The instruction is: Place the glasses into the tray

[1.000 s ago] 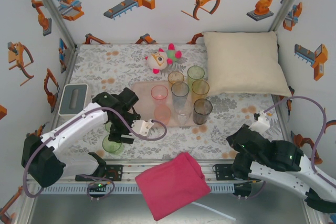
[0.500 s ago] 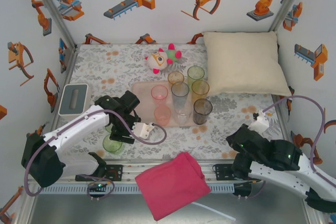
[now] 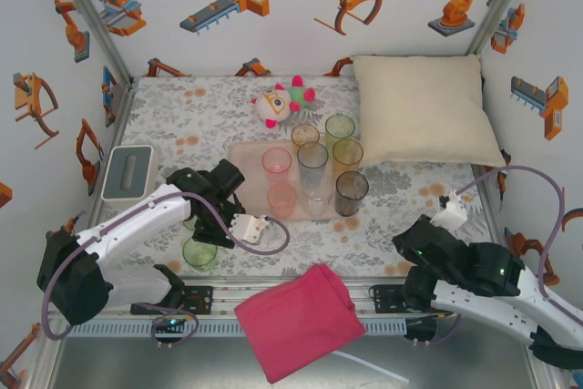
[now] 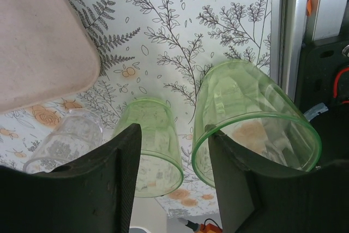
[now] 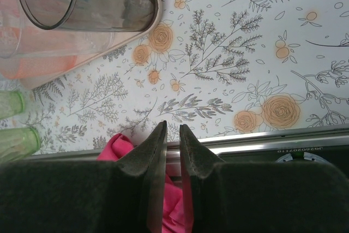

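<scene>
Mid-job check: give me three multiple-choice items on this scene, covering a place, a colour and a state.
1. Where does the pink cloth lie? A by the far wall; B at the near edge of the table; C in the far left corner.
2. What colour is the glass between the fingers of the left gripper? A blue; B pink; C green.
3. How does the smoky grey glass stand? A upright; B on its side; C upside down.
Answers: B, it drapes over the near edge; C, green walls show between the fingers; A, its open rim faces up on the tray.
</scene>
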{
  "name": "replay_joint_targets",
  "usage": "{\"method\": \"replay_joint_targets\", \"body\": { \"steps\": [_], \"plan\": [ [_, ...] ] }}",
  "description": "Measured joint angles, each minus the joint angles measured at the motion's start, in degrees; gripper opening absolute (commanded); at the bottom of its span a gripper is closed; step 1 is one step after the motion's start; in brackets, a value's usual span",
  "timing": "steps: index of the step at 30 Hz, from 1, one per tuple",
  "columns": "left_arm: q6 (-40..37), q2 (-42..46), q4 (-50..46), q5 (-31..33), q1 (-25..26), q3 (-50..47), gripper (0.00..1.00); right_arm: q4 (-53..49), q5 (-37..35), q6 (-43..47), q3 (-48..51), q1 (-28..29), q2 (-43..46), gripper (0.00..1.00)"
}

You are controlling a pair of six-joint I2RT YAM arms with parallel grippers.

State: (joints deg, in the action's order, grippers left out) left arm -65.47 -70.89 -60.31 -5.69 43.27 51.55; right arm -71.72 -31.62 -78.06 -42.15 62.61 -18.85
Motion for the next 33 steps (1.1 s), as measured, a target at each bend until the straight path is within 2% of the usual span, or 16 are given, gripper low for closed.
{"method": "replay_joint_targets", "body": {
  "steps": [6, 22, 33],
  "plan": [
    [0.0, 0.0, 0.2, 0.1, 0.5, -0.1, 0.44, 0.0, 0.0, 0.0, 0.0, 0.0, 0.0, 0.20],
    [0.9, 0.0, 0.2, 0.1, 1.6, -0.5, 0.42, 0.0, 0.0, 0.0, 0.2, 0.0, 0.6, 0.20],
    [1.9, 0.2, 0.6, 0.2, 1.9, -1.1, 0.33, 0.0, -0.2, -0.2, 0.3, 0.0, 0.9, 0.20]
  ]
}}
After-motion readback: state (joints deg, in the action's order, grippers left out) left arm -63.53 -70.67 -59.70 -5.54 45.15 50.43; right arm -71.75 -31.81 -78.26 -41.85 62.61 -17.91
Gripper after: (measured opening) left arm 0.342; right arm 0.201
